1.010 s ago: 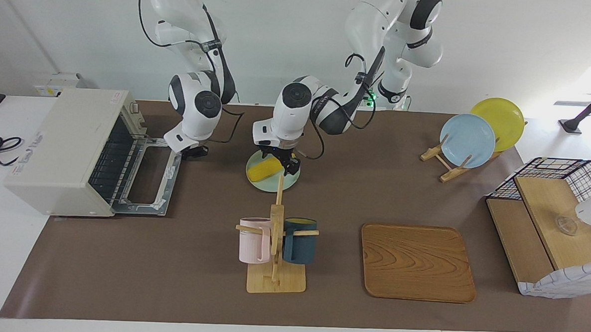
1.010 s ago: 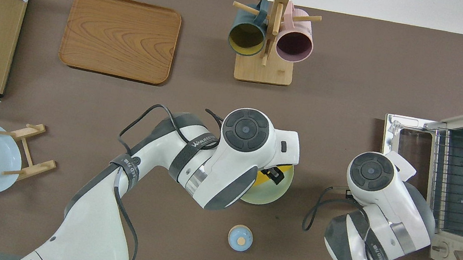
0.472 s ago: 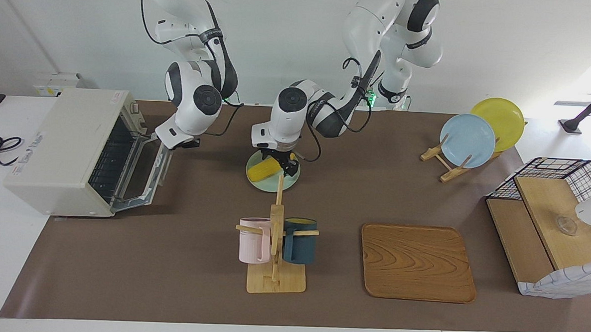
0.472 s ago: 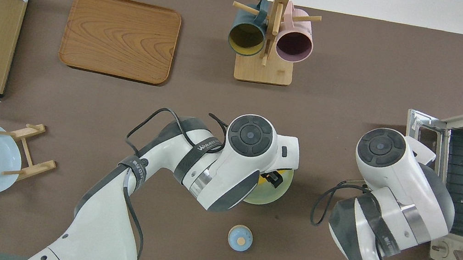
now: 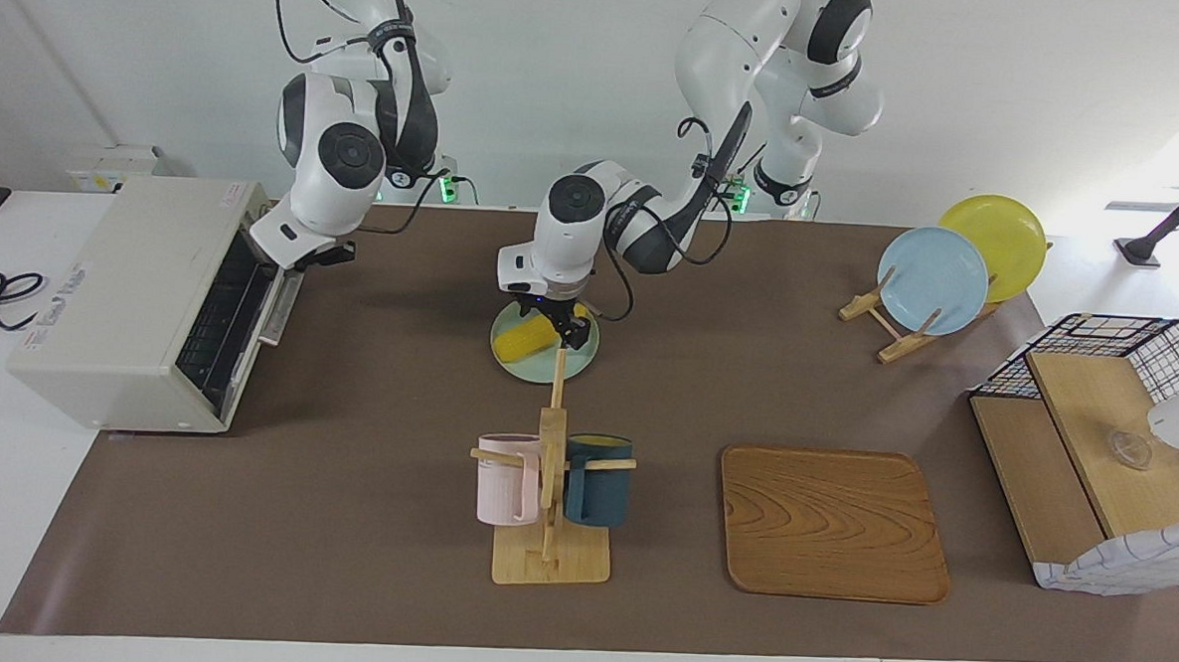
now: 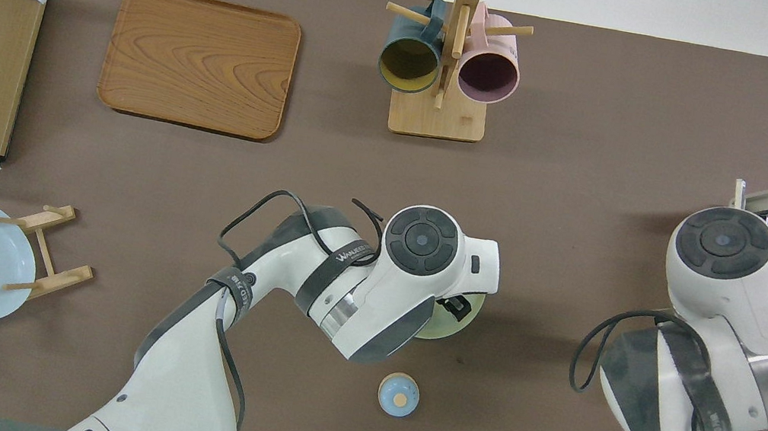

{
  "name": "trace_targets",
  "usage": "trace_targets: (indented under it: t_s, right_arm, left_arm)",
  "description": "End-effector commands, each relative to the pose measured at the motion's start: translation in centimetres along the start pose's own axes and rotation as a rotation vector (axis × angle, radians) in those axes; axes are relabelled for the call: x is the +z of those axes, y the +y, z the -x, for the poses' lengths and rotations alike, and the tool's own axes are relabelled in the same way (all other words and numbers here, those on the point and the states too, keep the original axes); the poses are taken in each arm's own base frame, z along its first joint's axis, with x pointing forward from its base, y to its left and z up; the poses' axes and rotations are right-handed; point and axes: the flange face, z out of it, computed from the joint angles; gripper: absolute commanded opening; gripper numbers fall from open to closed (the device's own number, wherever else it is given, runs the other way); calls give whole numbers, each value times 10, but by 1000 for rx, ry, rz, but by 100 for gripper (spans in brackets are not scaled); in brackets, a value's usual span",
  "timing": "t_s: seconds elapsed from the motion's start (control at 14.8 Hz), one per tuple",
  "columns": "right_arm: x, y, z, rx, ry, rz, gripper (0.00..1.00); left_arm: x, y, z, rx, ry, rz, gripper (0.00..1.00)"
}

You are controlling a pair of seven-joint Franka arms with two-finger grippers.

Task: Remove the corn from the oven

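So the corn (image 5: 529,339) is out of the oven (image 5: 133,301), lying on a pale green plate (image 5: 578,362) about mid-bench, on the robots' side of the wooden mug rack (image 5: 550,508) with its pink and dark teal mugs. The left pincer (image 5: 556,322) is right down over the corn with its fingers spread apart around the cob's end, not squeezing it as far as I can see. The oven sits at the right arm's end of the bench and its door (image 5: 274,302) is tipped up nearly closed, with only a narrow gap showing the rack inside. The right pincer (image 5: 326,253) is up by the top edge of that door, fingertips pressed together; can't tell whether it's actually touching the door. From overhead, both arms' big white wrists cover most of this, with only a sliver of the plate peeking out.
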Motion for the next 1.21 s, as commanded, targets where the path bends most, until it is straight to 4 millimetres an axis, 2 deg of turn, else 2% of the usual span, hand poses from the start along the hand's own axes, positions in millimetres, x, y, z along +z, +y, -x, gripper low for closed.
trace_targets:
  t_s: [0.0, 0.27, 0.34, 0.54, 0.67, 0.94, 1.15]
  right_arm:
    - [-6, 44, -8, -38, 64, 12, 0]
    - [-5, 60, 2, -55, 53, 6, 0]
    - [-5, 61, 2, -54, 54, 1, 0]
    - [-9, 64, 9, -55, 55, -36, 0]
    - [-7, 68, 11, -56, 51, -43, 0]
    - [-11, 69, 23, -27, 41, -133, 0]
    - [-8, 75, 26, -51, 35, -142, 0]
  left_arm:
    - [11, 3, 9, -15, 24, -27, 100]
    - [9, -5, 8, -30, 18, -26, 100]
    - [9, -5, 8, -30, 18, -26, 93]
    - [9, -4, 7, -56, 18, -19, 58]
    - [7, -2, 7, -85, 21, -16, 43]
    - [0, -1, 3, -123, 19, 17, 23]
    - [-13, -9, 0, -150, 14, 29, 17]
